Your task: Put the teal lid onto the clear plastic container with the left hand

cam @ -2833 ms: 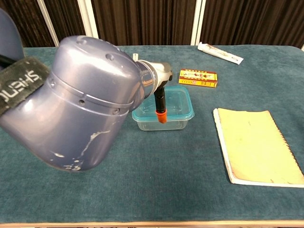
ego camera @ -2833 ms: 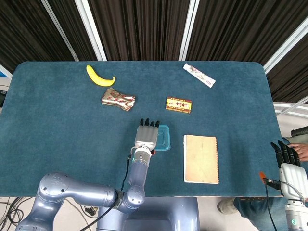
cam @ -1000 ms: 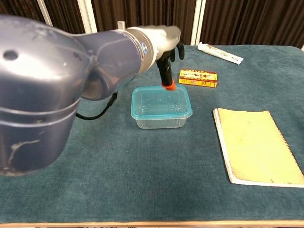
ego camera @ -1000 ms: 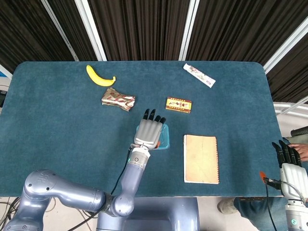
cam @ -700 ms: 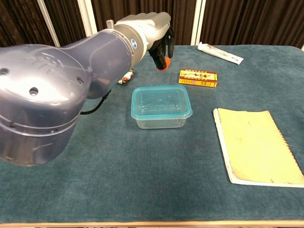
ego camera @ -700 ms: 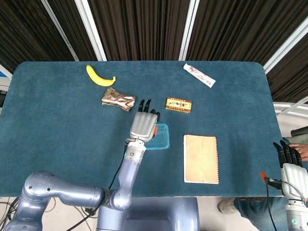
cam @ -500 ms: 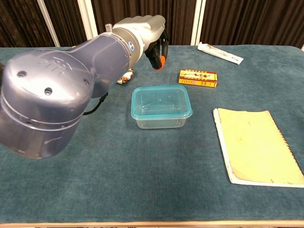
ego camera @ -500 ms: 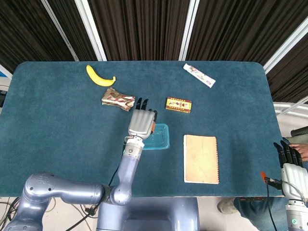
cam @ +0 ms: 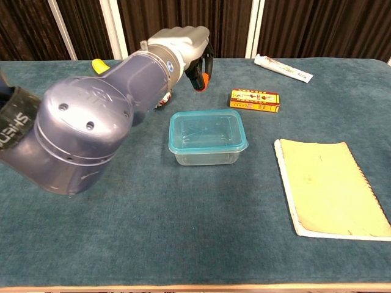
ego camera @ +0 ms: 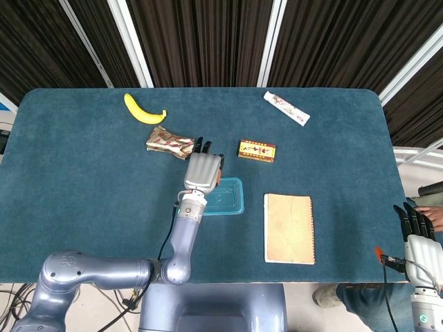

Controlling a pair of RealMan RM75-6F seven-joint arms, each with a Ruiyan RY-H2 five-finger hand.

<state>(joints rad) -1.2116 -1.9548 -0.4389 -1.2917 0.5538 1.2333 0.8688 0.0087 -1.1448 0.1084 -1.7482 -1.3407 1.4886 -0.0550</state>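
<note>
The teal lid (cam: 208,129) lies flat on the clear plastic container (cam: 206,156) at the table's middle, also seen from above as the teal lid (ego camera: 228,196). My left hand (ego camera: 202,171) hovers just beyond and to the left of the container, empty, with its fingers extended; in the chest view the left hand (cam: 183,43) is raised above the table behind the box. My right hand (ego camera: 414,234) hangs off the table's near right corner with straight fingers and holds nothing.
A banana (ego camera: 144,109) and a crumpled snack wrapper (ego camera: 169,143) lie at the back left. A yellow-red box (cam: 255,100) sits right of the hand. A tube (cam: 283,68) lies at the far right. A tan notebook (cam: 330,186) rests right of the container.
My left hand has lifted off the lid and moved forward and leftward, away from the container. The lid stays seated on the container. The right hand has not moved.
</note>
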